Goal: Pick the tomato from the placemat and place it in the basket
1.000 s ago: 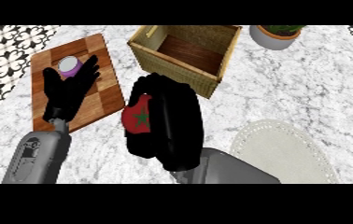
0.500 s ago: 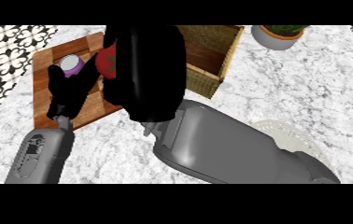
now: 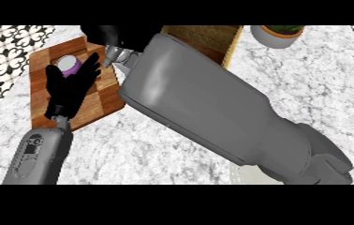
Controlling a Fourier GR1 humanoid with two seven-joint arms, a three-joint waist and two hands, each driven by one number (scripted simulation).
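A white and grey marbled stone table [image 3: 159, 144] is seen from steeply above. At ten o'clock a rectangular wooden board [image 3: 104, 104] of light and dark checkered planks lies on it, tilted. A small round purple and white object [image 3: 68, 63] sits on that board, partly covered by the left robot hand [image 3: 69, 86], a black hand at the end of a smooth grey left forearm [image 3: 38, 156]; its fingers are held straight and spread, resting flat over the board, and nothing is gripped by them.

The middle of the view is filled by the broad, smooth grey right forearm [image 3: 214, 111], which runs from four o'clock up to eleven o'clock. Only part of the black right robot hand [image 3: 114, 34] is shown at the top, cut off by the frame's upper limit; whether its fingers are curled or straight cannot be told. The red tomato cannot be made out anywhere: neither its place nor whether it is held can be told.

The woven wooden basket [image 3: 217, 39] at twelve o'clock is largely hidden behind the forearm, only a tan rim and a brown inner wall being visible. A grey round pot with a green plant [image 3: 280, 34] is cut off at one o'clock.

Compared with half a second ago, the right forearm has been carried further up and across, and the red tomato then seen beside the hand has been lost from sight.
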